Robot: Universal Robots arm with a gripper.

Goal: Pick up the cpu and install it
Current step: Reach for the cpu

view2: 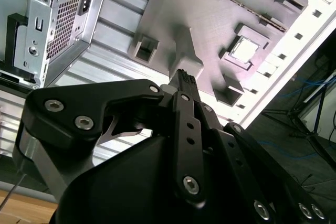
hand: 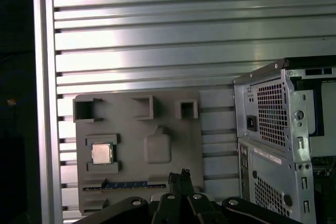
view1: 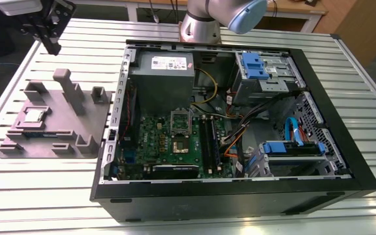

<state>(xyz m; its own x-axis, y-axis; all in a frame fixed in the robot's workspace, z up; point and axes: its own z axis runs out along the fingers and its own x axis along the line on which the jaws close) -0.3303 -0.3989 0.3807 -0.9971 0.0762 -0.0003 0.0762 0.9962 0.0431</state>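
Exterior view: slatted metal table (view1: 44,196) bearing an open black computer case (view1: 240,196) and, to the exterior view's left of it, a grey moulded tray (view1: 93,115). The cpu (view1: 33,116), a small square with a silvery top, lies flat in a square recess of the tray near the tray's edge farthest from the case. Inside the case are a green motherboard (view1: 150,131) with a metal-framed socket (view1: 180,145) (dark centre, nothing seated in it) and a grey power supply (view1: 165,83) carrying a white label (view1: 170,62); its print is too small to make out. The arm (view1: 207,19) rises behind the case. The gripper (view1: 54,49) hangs in the air at the exterior view's upper left, past the tray's far edge, well apart from the cpu and touching nothing. Second wrist view: gripper (view2: 185,77) seen along its black linkage, fingertips drawn together with nothing between them; beyond it are the tray (view2: 173,3), the cpu (view2: 245,50) in its recess, and the case's vented rear panel (view2: 58,19). First wrist view: gripper (hand: 180,176) with its tips meeting and empty, high over the tray (hand: 189,135); the cpu (hand: 101,153) sits in its recess, apart from the tips; the rear of the case (hand: 273,108) stands beside the tray, a small label on it unreadable.
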